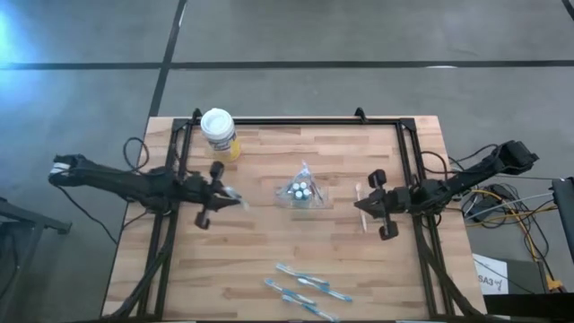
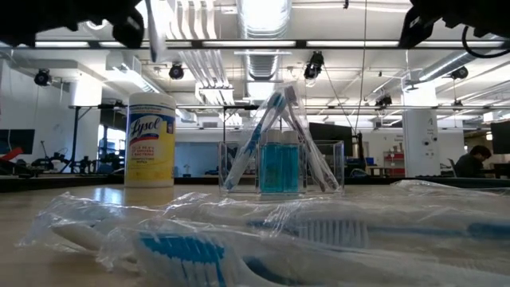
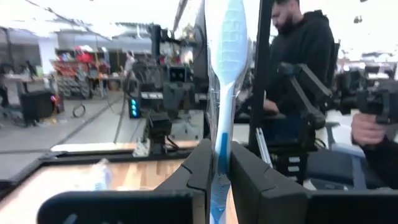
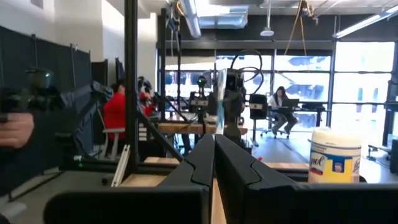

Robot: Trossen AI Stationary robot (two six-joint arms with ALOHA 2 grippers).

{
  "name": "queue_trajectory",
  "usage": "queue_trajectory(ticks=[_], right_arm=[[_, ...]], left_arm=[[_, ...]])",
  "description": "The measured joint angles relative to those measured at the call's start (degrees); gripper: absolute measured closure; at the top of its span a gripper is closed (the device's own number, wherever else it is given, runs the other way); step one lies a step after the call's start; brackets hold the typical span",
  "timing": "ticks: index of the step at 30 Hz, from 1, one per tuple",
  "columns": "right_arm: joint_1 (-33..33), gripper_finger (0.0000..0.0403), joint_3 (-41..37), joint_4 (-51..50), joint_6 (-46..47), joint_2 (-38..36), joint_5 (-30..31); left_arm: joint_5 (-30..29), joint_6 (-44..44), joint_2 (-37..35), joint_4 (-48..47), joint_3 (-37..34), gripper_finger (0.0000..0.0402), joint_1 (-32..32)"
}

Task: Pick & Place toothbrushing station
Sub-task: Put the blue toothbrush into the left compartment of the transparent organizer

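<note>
Left hand [image 3: 219,171] clamped on an upright wrapped toothbrush [image 3: 225,74] above the tabletop [image 1: 269,242]; right hand [image 1: 366,208] pressed together, empty, beside the clear holder [image 1: 302,190].

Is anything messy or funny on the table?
A bit. Wrapped toothbrushes lie scattered near the table's front edge, not in the clear holder mid-table, where others stand leaning. The left claw holds one more brush. Nothing looks spilled or broken.

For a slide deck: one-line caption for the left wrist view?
Left gripper shut on a wrapped blue-and-white toothbrush, held upright above the wooden table.
</note>
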Motion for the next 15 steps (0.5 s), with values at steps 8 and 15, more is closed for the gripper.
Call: queue_trajectory(ticks=[8, 15], right_arm=[[0.0, 0.0394, -0.2, -0.1, -0.5, 0.1, 0.2], [0.0, 0.0394, -0.2, -0.3, -1.3, 0.3, 0.2]], left_arm=[[-3.8, -0.4, -14.5, -0.2, -8.9, 0.0366, 0.0], [-4.7, -0.4, -21.3, 0.3, -13.7, 0.0367, 0.0]])
